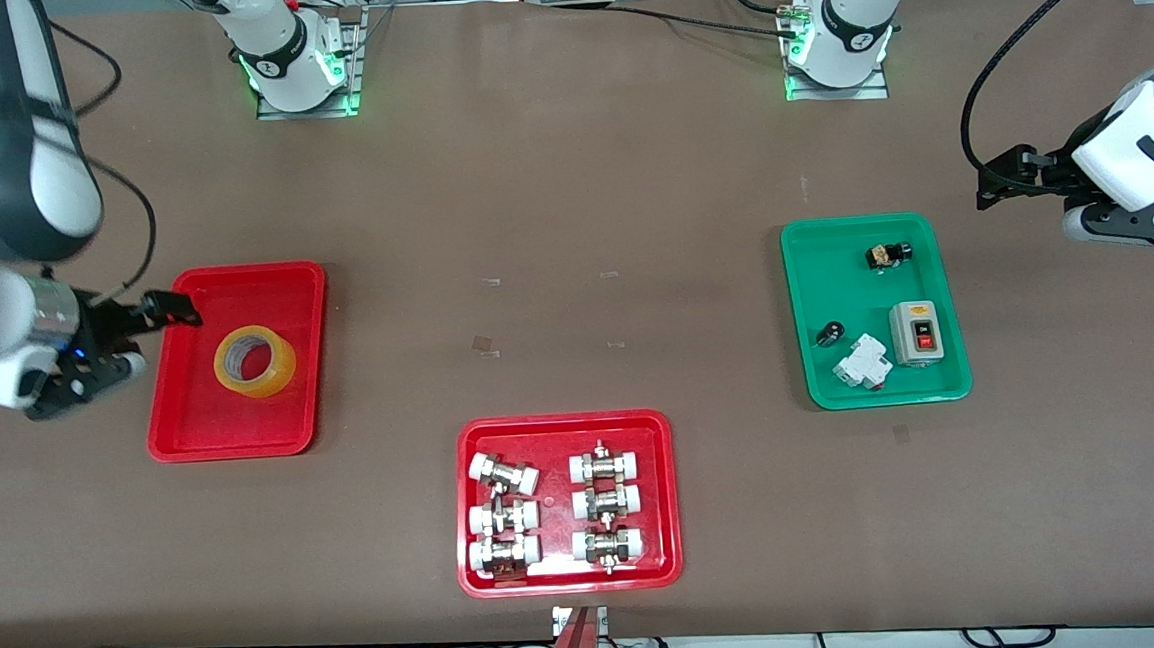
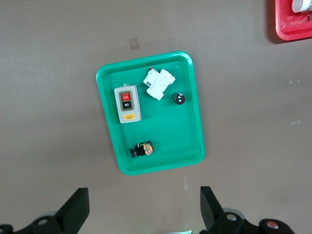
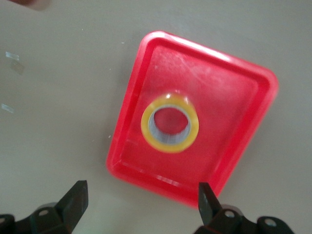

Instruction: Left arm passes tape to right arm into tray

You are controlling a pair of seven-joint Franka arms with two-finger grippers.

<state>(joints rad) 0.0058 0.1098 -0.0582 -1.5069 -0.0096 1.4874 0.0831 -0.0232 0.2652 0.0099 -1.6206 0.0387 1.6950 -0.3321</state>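
The yellow tape roll lies flat inside the plain red tray at the right arm's end of the table. The right wrist view shows the tape in the tray too. My right gripper is open and empty. It hangs over the tray's edge on the side toward the right arm's end, and it also shows in the right wrist view. My left gripper is open and empty, up over the table beside the green tray. It also shows in the left wrist view.
The green tray holds a grey switch box, a white breaker and two small black parts. A red tray of white-capped metal fittings sits near the front edge at mid-table. Bare brown table lies between the trays.
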